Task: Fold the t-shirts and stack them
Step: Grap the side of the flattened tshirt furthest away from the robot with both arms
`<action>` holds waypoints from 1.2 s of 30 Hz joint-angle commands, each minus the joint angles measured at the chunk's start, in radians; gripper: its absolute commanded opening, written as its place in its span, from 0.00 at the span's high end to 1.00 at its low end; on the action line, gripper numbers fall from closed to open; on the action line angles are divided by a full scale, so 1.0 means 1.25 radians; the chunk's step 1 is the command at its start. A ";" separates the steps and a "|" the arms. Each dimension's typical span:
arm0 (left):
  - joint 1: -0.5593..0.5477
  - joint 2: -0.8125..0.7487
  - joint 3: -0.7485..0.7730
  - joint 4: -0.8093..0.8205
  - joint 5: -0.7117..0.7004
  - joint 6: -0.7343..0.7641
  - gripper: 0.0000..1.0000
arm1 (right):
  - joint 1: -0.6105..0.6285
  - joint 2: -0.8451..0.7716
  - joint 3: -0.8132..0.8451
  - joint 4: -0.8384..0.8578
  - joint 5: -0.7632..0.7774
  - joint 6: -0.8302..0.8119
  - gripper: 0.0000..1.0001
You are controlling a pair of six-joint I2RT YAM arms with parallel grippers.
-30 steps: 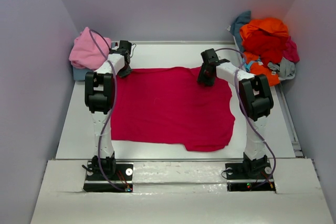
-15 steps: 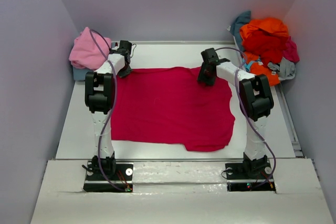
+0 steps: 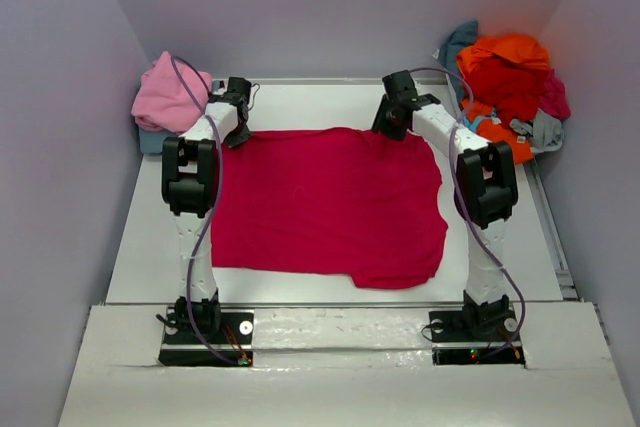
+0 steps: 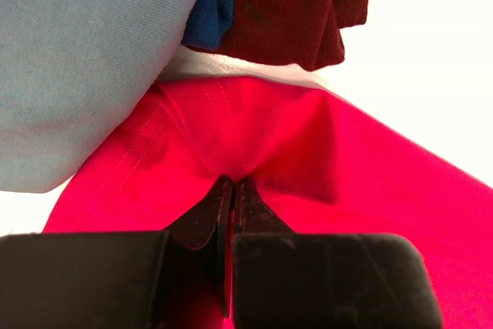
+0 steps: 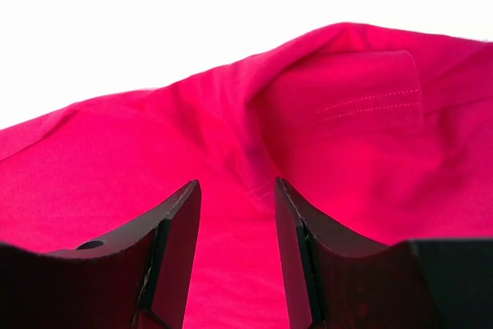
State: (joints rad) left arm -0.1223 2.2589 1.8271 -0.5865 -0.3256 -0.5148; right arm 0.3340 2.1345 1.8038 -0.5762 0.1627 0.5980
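A magenta-red t-shirt point(image 3: 330, 202) lies spread flat on the worktop point(image 3: 320, 107). The left hand point(image 4: 233, 186) pinches its far-left corner tight, while the right hand point(image 5: 235, 190) stands half-wide at a raised fold on the far-right edge, gripping nothing. If the left pulls alone, the shirt would likely drag askew and bunch, and the maroon tee point(image 4: 300, 13) just beyond could snag. A pink bundle point(image 3: 170, 97) lies loose at the far-left corner, and an orange-red heap point(image 3: 505, 72) sits in a pale bin at the far right.

A magenta-red t-shirt point(image 3: 330, 207) lies spread flat on the bench point(image 3: 320, 97), a pink tee point(image 3: 168, 95) bunched at the far-left corner, a heap of orange and red tees point(image 3: 505, 75) far right.
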 commanded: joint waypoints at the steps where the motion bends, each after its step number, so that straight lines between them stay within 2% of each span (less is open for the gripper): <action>1: 0.005 -0.050 -0.010 -0.007 -0.022 0.002 0.94 | -0.002 0.044 0.036 -0.018 0.009 -0.007 0.51; 13: 0.005 -0.063 -0.005 -0.013 -0.021 0.003 0.94 | -0.002 0.058 0.032 -0.014 0.012 -0.008 0.52; 15: 0.005 -0.065 -0.005 -0.014 -0.021 0.003 0.94 | -0.002 0.060 0.031 -0.014 0.013 -0.007 0.59; 16: 0.005 -0.066 -0.006 -0.014 -0.021 0.003 0.94 | -0.002 0.060 0.030 -0.012 0.013 -0.006 0.72; 18: 0.005 -0.066 -0.006 -0.014 -0.021 0.003 0.94 | -0.002 0.060 0.027 -0.013 0.011 -0.002 0.90; 19: 0.005 -0.067 -0.006 -0.014 -0.021 0.003 0.94 | -0.002 0.058 0.026 -0.013 0.010 -0.001 0.93; 28: 0.005 -0.099 -0.023 -0.025 -0.028 -0.014 0.94 | -0.002 0.023 -0.015 -0.009 0.001 -0.001 0.93; 36: 0.005 -0.188 -0.044 -0.074 -0.054 -0.020 0.94 | -0.002 -0.099 -0.056 -0.041 0.021 -0.014 0.93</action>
State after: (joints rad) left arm -0.1223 2.1494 1.7824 -0.6369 -0.3439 -0.5282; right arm 0.3340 2.1624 1.7454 -0.6098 0.1650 0.5976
